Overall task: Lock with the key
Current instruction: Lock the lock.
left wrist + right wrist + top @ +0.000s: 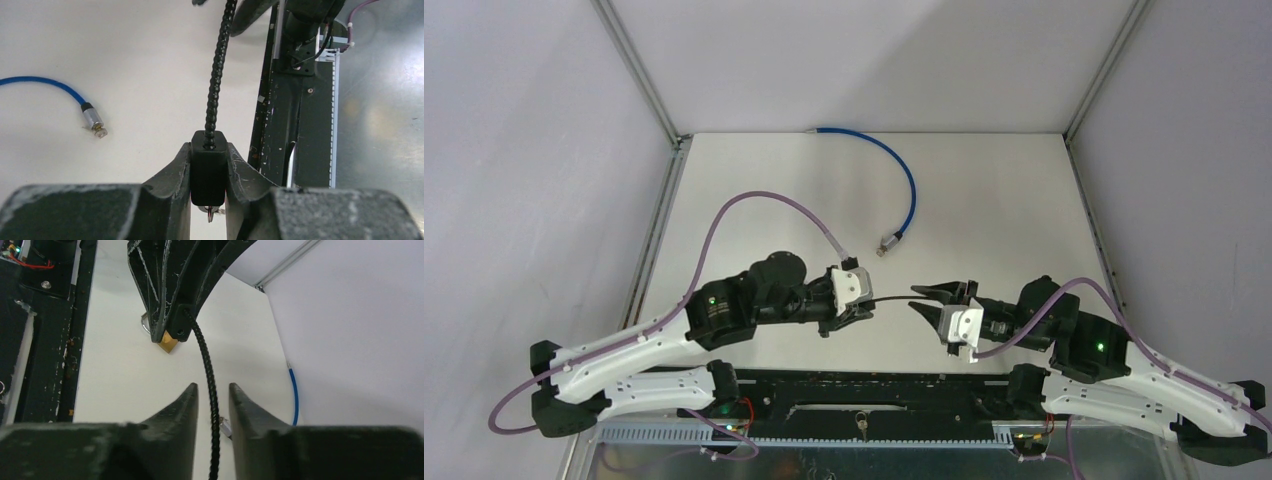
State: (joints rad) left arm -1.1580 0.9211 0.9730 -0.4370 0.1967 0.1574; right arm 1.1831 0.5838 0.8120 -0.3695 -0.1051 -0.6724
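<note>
Lock body (209,167) gripped by left tool (209,148), over table (984,200).

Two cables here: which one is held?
The black ribbed cable, its black block end clamped in the left gripper, its length passing between the right gripper jaws. The blue smooth cable lies loose on the white table.

Light: was bright, even.
Shadows: lay faint on the white matte tabletop (984,200).
Glare: smeared the grey sheet-metal panel (380,125).
Focus: blurred nearest wrist lenses.
</note>
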